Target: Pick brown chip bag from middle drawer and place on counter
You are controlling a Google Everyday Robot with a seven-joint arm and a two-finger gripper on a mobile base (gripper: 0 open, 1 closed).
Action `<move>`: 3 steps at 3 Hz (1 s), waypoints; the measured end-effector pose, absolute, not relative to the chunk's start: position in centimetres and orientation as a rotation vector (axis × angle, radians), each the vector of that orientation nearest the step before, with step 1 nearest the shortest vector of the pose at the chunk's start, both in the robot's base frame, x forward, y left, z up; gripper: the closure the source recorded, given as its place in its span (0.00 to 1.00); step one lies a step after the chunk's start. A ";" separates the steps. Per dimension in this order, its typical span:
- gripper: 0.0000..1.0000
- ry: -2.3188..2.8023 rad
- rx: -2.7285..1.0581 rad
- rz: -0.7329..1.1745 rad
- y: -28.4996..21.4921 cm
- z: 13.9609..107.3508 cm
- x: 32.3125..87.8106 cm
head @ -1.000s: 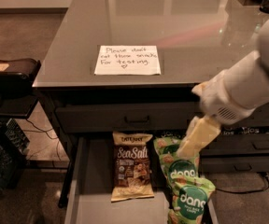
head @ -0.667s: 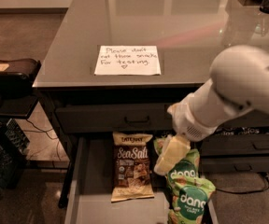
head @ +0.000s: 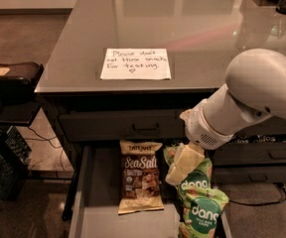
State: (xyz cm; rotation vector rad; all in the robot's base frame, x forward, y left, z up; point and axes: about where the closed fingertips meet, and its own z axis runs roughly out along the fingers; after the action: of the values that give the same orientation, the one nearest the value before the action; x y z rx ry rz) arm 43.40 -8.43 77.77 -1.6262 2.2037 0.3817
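So the gripper (head: 181, 163) is hovering over the green dang bags (head: 198, 205), can't tell if it's open or closed. The brown chip bag (head: 140, 182) is lying flat in the middle drawer (head: 101, 192), just left of it, long axis running near-to-far.

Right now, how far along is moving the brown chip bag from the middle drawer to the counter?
Done: the middle drawer stands open. In hand: the gripper hangs over the drawer, close beside the brown chip bag. Left: grasping the bag, which lies flat in the drawer, lifting it and setting it on the counter.
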 end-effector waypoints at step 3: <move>0.00 2.110 -1.494 0.459 -5.1 63.3 48.4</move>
State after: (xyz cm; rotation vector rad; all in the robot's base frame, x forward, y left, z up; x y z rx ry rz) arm 48.43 -5.13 63.29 -1.4944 2.1095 0.4588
